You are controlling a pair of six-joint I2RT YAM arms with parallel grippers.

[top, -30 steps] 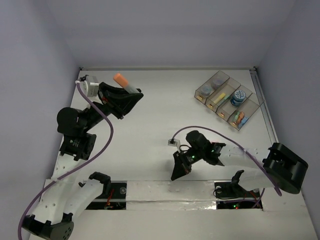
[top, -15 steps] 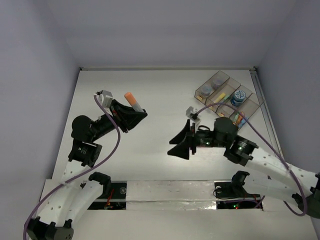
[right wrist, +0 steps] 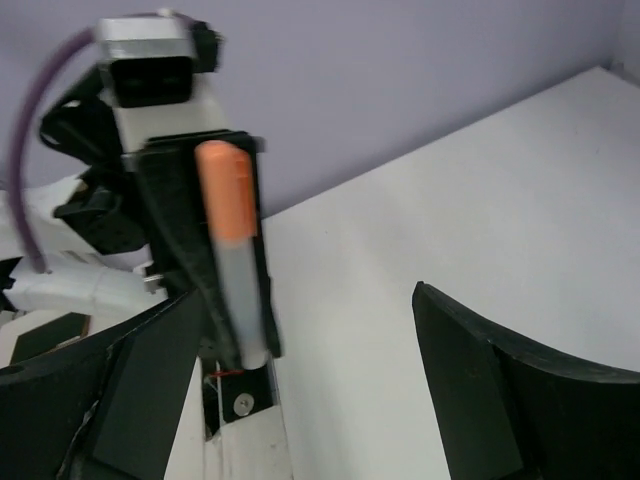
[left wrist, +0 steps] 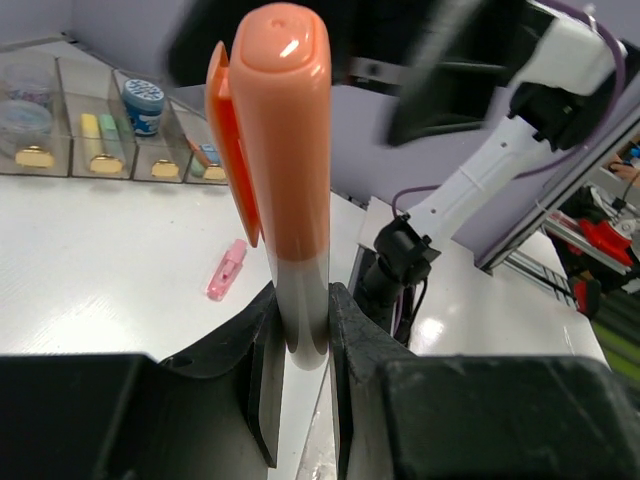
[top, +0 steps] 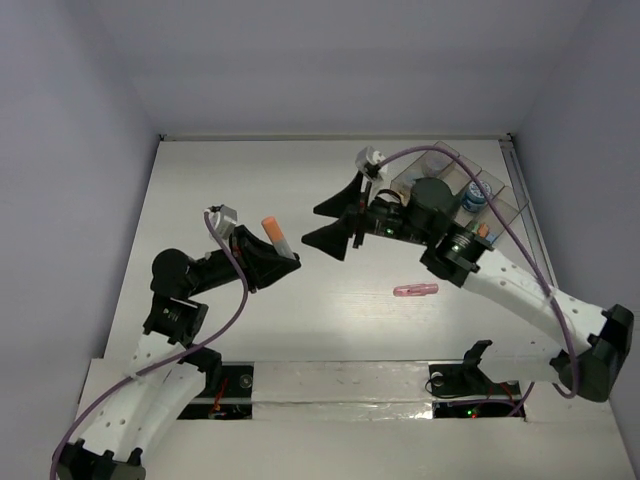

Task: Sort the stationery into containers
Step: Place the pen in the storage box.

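Observation:
An orange-capped grey marker [top: 272, 233] stands upright in my left gripper [top: 282, 254], which is shut on its grey barrel [left wrist: 300, 310] left of the table's middle. My right gripper [top: 334, 221] hovers open just to the right of it, fingers spread and pointing at the marker [right wrist: 230, 250]; nothing is between them. A pink stub [top: 415, 290] lies flat on the table under the right arm. The clear containers [top: 503, 203] at the back right are partly hidden by that arm; a blue lidded tub and some sticks show inside.
In the left wrist view the containers [left wrist: 70, 120] hold yellow and green pieces and the blue lidded tub, and the pink stub [left wrist: 226, 270] lies in front of them. The arm bases and a metal rail [top: 330, 380] line the near edge.
My right arm swung from the near edge up toward the back and opened its gripper. The pink stub now shows on the table. My left gripper carried the marker rightward and nearer.

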